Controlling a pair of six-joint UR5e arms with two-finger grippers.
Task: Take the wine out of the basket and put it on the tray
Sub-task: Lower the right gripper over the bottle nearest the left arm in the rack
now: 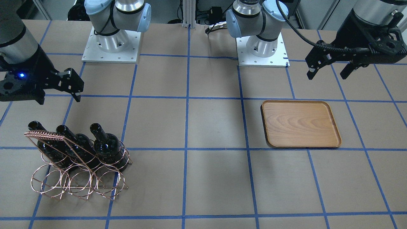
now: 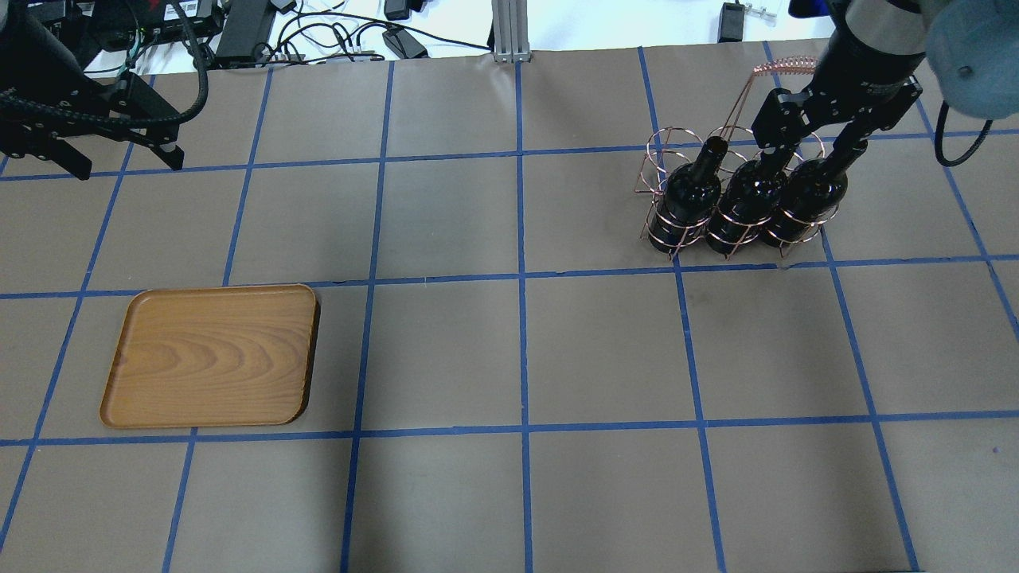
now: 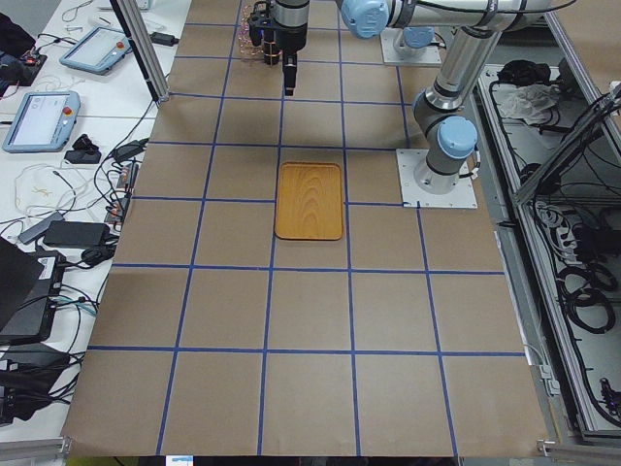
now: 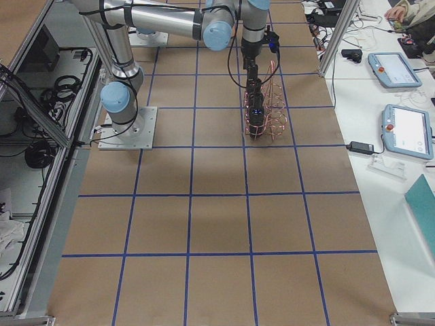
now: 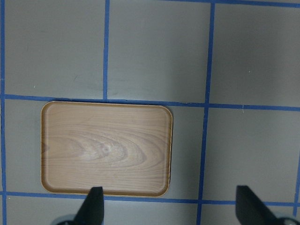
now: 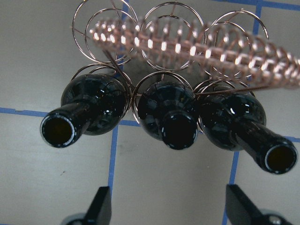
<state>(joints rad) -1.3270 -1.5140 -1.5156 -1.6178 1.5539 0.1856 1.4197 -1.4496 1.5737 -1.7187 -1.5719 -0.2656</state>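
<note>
- While the right gripper (image 6: pixel 168 206) hangs above with fingers spread, three wine bottles (image 6: pixel 164 110) stand necks-up, long axes near vertical, in the basket (image 1: pixel 44 135).
- Left gripper (image 5: pixel 169 197) gapes near the tray (image 5: pixel 107 147).

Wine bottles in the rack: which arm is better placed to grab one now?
Right. The right gripper hangs open over the three wine bottles in the copper wire rack. The left gripper, also open, is near the wooden tray, far from them.

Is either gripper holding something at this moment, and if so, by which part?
Nothing is held. The right gripper hangs open above the wine bottles in the basket; the left gripper is open and empty.
</note>
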